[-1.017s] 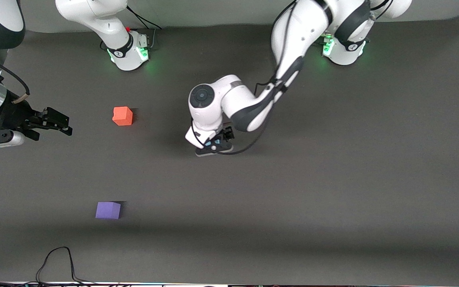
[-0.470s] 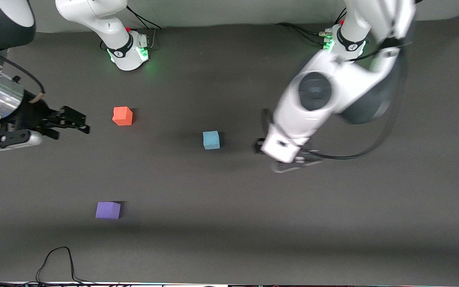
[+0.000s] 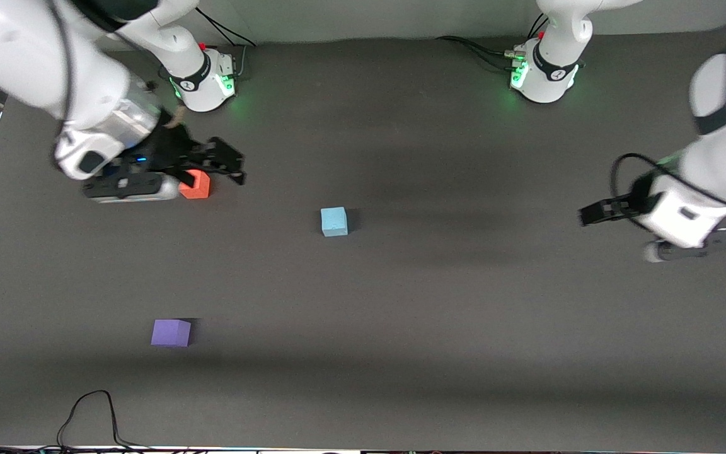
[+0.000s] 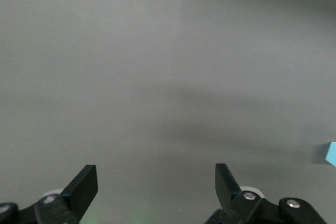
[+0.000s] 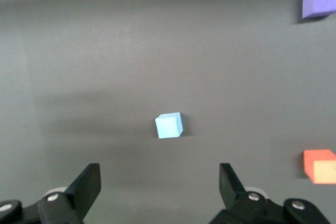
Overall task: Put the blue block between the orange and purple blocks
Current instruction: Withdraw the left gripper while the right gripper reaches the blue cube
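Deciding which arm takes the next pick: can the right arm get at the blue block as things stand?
Probably yes. The right tool hangs open over the orange block, and the blue block sits alone on bare table with nothing between them. The left tool waits toward its own end.

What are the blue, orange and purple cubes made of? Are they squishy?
Blue block, orange block and purple block look like foam: dull, no shine, soft-looking edges. Painted wood can't be ruled out. Squishiness isn't shown.

I am seeing three small matte cubes: one sky-blue (image 3: 334, 221), one orange-red (image 3: 197, 185), one violet-purple (image 3: 171, 333).
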`<state>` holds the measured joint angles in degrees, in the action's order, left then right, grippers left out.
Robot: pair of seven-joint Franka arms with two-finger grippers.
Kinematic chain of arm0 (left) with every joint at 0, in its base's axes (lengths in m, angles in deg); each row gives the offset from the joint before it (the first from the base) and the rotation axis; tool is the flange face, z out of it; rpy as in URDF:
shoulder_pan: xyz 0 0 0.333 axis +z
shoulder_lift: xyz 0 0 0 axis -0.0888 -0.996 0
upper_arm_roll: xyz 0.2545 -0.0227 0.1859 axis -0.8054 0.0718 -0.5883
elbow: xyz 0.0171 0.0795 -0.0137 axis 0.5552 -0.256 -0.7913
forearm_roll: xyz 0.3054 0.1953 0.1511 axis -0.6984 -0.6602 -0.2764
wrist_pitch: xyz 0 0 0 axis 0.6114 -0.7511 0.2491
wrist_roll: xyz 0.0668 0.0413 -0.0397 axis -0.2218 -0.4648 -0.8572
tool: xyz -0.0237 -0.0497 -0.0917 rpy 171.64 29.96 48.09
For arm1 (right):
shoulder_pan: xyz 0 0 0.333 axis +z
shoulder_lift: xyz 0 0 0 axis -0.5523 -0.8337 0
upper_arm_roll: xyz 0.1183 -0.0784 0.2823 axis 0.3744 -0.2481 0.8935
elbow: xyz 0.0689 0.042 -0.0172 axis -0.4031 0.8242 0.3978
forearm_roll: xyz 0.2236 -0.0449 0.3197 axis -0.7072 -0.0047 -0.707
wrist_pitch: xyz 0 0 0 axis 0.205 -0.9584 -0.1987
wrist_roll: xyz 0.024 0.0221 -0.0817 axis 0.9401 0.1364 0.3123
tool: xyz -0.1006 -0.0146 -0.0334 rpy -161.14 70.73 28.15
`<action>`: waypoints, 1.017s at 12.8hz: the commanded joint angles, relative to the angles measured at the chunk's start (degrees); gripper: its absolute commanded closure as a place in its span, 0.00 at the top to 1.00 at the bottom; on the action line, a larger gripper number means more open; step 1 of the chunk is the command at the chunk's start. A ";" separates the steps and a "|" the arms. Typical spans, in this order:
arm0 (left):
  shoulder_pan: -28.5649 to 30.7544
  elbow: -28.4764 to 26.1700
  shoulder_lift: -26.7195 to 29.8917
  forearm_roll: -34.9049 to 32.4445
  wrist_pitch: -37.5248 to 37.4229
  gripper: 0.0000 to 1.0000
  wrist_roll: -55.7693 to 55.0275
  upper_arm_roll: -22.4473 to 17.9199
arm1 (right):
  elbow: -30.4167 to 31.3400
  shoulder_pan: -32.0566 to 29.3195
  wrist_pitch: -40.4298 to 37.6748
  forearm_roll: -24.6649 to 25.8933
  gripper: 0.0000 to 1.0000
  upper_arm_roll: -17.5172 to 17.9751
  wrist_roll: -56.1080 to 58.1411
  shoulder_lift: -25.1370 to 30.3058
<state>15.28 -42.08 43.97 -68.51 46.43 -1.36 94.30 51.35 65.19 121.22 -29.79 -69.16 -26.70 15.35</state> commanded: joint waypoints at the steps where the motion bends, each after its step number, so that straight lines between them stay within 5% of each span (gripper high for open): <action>1: 2.20 -3.48 2.51 0.87 0.61 1.00 3.71 0.71 | -5.63 4.01 -0.55 2.13 1.00 -0.46 -7.38 -5.96; 6: 5.46 -4.10 3.92 0.00 0.97 1.00 8.47 0.62 | -6.34 6.66 1.37 3.70 1.00 -0.55 -11.80 -12.38; 7: 4.50 -4.01 4.62 -0.09 1.06 1.00 9.25 -0.86 | -5.65 7.96 2.69 5.63 1.00 -0.46 -11.54 -13.70; 9: -6.87 -3.83 5.94 -0.10 0.36 1.00 10.22 -12.68 | -0.05 10.78 6.72 7.49 1.00 -0.63 -11.54 -13.72; 13: -9.74 -3.40 7.44 -0.10 -0.17 1.00 10.31 -15.03 | 11.37 16.14 14.37 13.09 1.00 -0.81 -11.27 -11.62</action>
<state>7.07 -43.78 49.34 -68.50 46.41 8.12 80.82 56.10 78.89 132.35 -20.96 -69.20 -37.11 0.53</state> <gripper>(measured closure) 0.000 0.000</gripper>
